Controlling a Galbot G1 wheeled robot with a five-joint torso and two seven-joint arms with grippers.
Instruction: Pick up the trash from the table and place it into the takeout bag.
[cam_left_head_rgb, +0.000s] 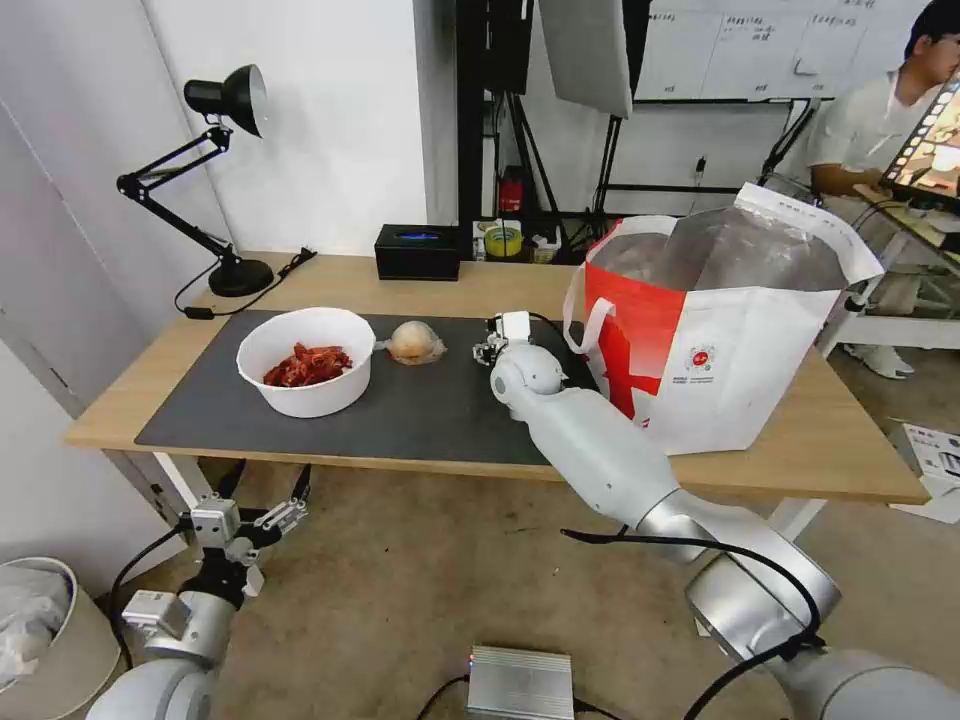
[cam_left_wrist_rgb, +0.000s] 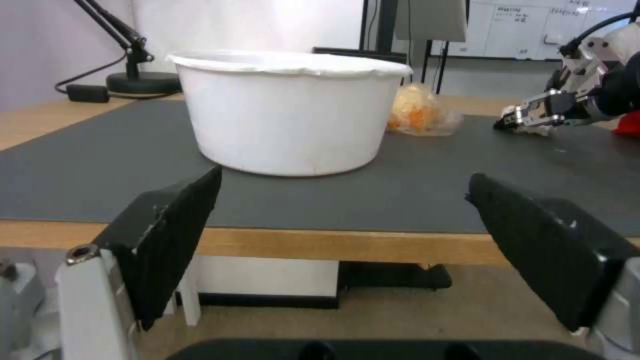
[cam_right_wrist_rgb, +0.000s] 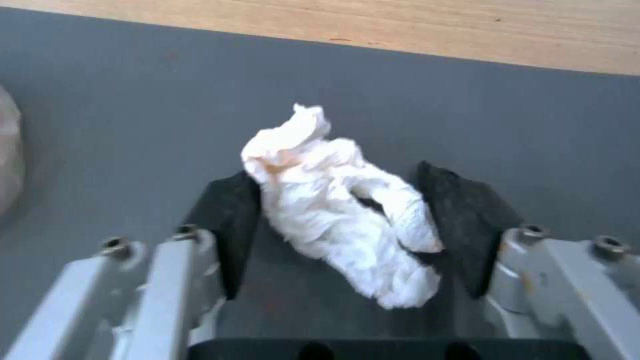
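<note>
Right hand (cam_right_wrist_rgb: 337, 220) extended low, fingers apart, left hand (cam_left_head_rgb: 262, 520) parked, open

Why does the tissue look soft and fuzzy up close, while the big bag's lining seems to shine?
Right wrist view: the crumpled tissue sits very near the lens, so it blurs between the right gripper pads. Head view: the takeout bag has foil lining reflecting room light.

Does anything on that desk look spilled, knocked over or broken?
Nothing stands out. The white bowl sits upright on the mat, the wrapped lump lies beside it, and the takeout bag stands open and upright.
</note>
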